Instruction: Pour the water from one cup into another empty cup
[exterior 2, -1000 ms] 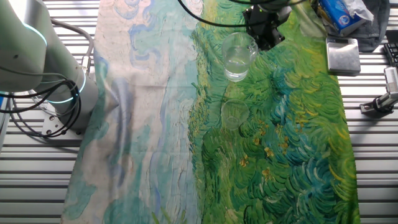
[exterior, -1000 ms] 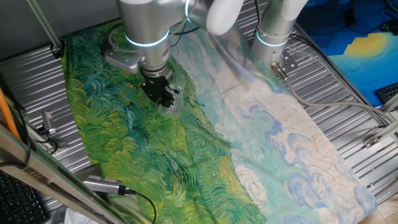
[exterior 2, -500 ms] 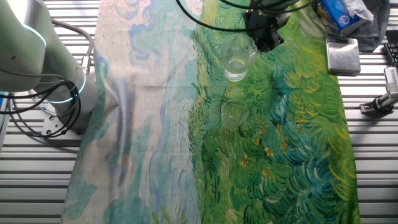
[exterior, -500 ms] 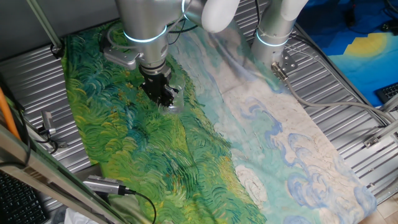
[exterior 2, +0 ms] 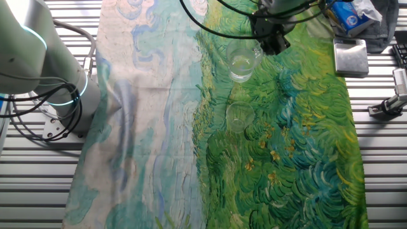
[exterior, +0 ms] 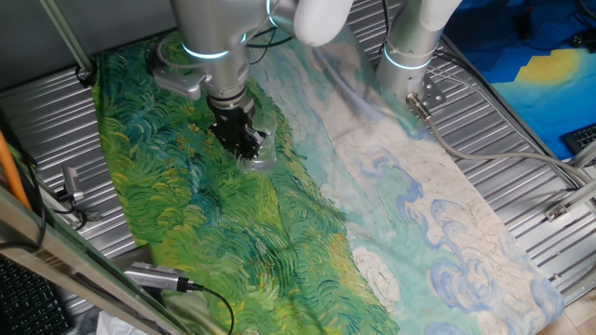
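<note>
one fixed view has the arm coming down over the green part of the painted cloth (exterior: 186,214), its dark gripper (exterior: 244,144) low and pinched onto the side of the glass cup (exterior: 262,154), which looks raised off the cloth. from the other fixed view the same gripper (exterior 2: 269,39) sits at the right edge of that cup (exterior 2: 241,62), fingers clamped on the wall or handle there; i can't make out which. the water (exterior 2: 241,66) shows only as a pale glint low inside the glass. the cup seems close to upright, maybe leaning a touch. a second glass cup (exterior 2: 238,117) stands on the cloth nearer this camera, apart from the held one, and looks empty. a metal block (exterior 2: 351,57) lies at the cloth's right edge, with a blue packet (exterior 2: 346,14) beyond it.
</note>
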Controlling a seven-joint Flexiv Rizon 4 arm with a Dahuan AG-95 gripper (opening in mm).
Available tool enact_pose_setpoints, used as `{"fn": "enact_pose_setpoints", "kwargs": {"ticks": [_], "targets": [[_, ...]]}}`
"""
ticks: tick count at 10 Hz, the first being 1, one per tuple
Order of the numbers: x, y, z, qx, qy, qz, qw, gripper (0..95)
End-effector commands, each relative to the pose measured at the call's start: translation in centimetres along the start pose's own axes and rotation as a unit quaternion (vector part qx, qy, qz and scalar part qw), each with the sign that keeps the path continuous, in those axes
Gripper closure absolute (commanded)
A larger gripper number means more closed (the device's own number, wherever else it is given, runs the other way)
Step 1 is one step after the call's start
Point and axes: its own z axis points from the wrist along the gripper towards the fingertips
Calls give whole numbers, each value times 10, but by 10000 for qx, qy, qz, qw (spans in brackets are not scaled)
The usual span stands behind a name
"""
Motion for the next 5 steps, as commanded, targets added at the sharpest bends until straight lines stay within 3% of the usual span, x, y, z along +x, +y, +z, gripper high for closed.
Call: {"fn": "enact_pose_setpoints", "kwargs": {"ticks": [1,5], "targets": [[-1,1,0,-48,-22,-12,10000,950],[-1,1,0,-105,-24,-26,9999,950]]}}
